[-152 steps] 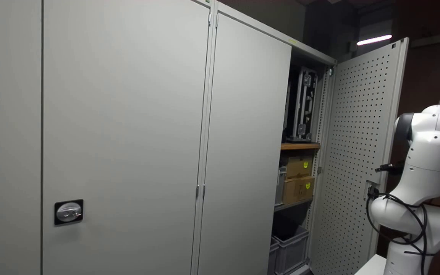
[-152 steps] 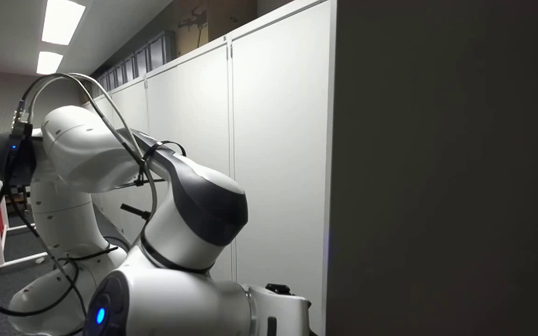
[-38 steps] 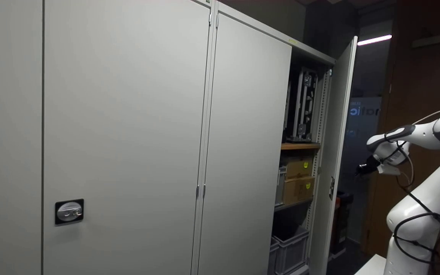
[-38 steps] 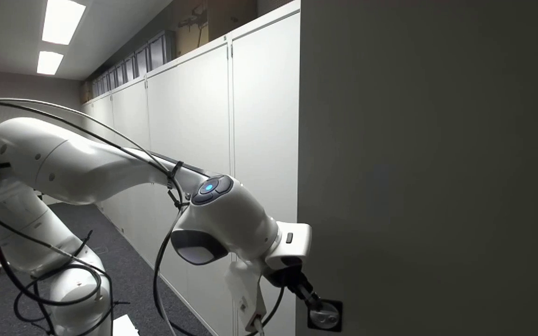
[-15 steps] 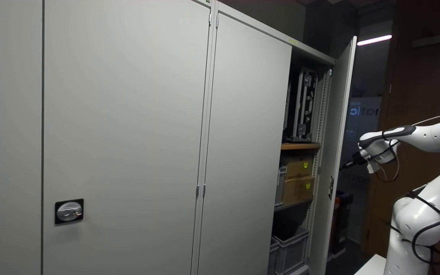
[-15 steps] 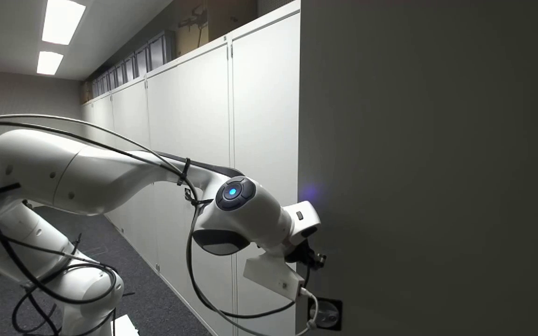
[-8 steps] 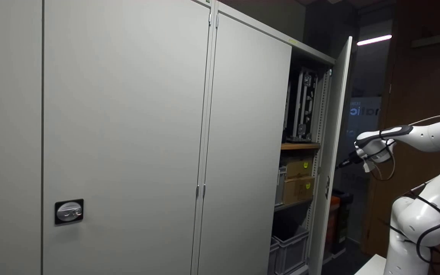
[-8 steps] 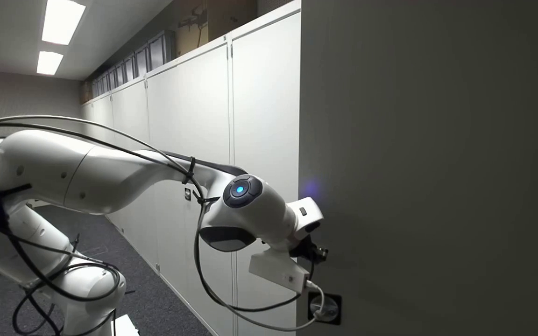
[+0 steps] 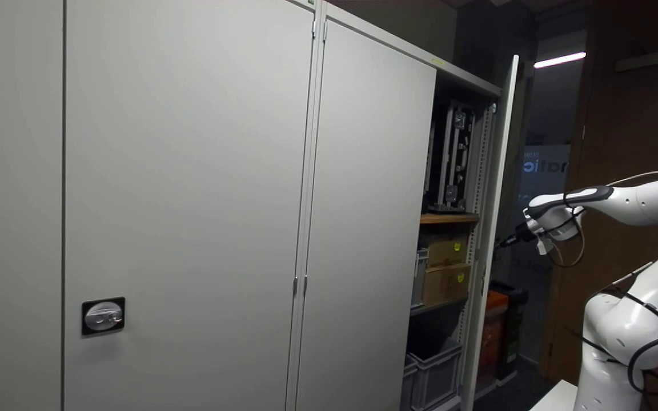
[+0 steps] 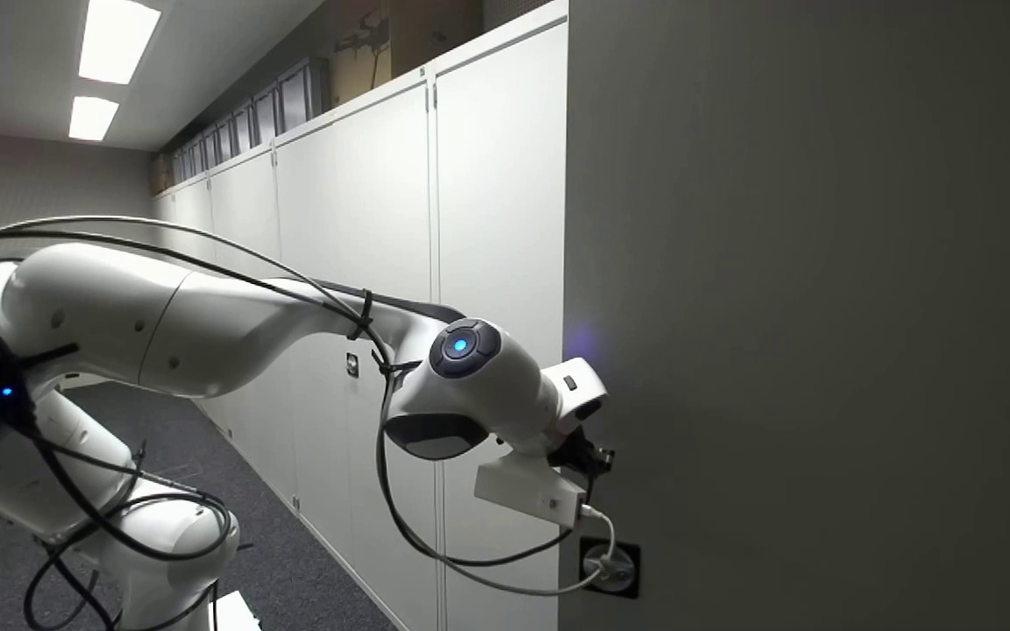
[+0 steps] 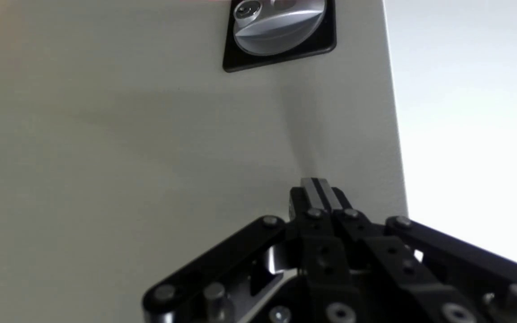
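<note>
In an exterior view a white, jointed robot arm [image 10: 216, 333] extends from nine o'clock towards three; its black, metal-linked gripper [image 10: 607, 460] points at the tall, flat, grey, seemingly sheet-metal cabinet door [image 10: 803, 289], which stands open and fills the three o'clock side; a black-framed, round, silver metal latch [image 10: 623, 574] sits on it, at six o'clock from the gripper. In the wrist view the door's face spreads from nine o'clock; the latch shows at twelve; the fingertips [image 11: 311, 193], towards four, are pressed together with nothing between them, and seem to touch the face just inside its free edge [image 11: 396, 134] at three. The door is likely stiff and fairly heavy, yet free-swinging and hardly fragile; its smooth face looks slippery, so contact near the free edge gives most leverage, while the edge itself or the latch's raised ridge suits a grip.
</note>
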Motion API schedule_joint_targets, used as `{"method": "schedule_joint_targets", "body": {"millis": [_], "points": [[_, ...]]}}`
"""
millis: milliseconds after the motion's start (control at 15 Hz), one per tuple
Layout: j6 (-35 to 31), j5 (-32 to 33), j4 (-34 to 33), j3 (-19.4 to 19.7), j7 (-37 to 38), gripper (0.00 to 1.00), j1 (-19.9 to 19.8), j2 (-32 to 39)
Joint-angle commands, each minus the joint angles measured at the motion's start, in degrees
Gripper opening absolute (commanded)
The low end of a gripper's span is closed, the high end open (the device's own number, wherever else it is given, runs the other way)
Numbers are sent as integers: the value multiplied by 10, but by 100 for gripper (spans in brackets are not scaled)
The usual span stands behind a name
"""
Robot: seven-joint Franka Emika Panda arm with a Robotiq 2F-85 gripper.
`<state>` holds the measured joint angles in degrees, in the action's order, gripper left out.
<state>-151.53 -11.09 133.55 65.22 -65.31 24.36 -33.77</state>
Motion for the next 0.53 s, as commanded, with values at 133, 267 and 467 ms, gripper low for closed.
{"method": "schedule_joint_targets", "body": {"millis": [133, 267, 467], "points": [[-7, -33, -35, 13, -13, 0, 51, -6], [-11, -45, -50, 26, -8, 0, 71, 3], [-13, -60, -78, 54, -1, 0, 107, 11]]}}
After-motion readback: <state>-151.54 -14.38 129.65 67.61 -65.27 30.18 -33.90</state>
